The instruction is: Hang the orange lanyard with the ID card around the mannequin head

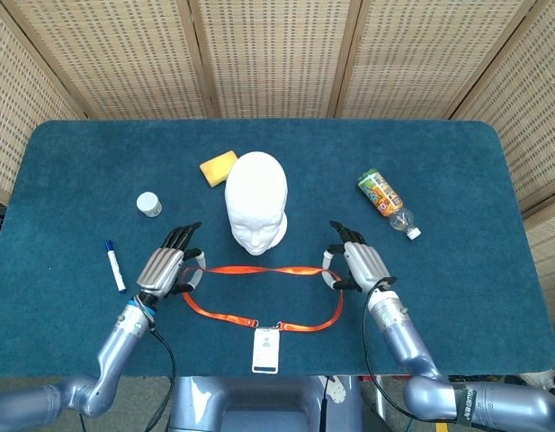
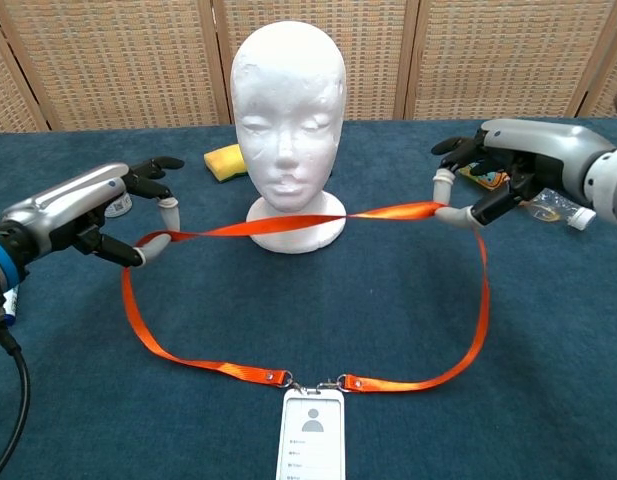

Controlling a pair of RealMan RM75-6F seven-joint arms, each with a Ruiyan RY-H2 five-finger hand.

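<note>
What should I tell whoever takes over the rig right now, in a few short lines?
Left hand: pinches the orange lanyard on its left side.
Right hand: pinches the strap on its right side.
The strap's far run is lifted and stretched between the hands in front of the mannequin head, at base level in the chest view. The ID card lies flat on the table near the front edge.
Done: loop gripped and spread open.
Left: raise the loop over the top of the head, lower it around the neck, release.
</note>
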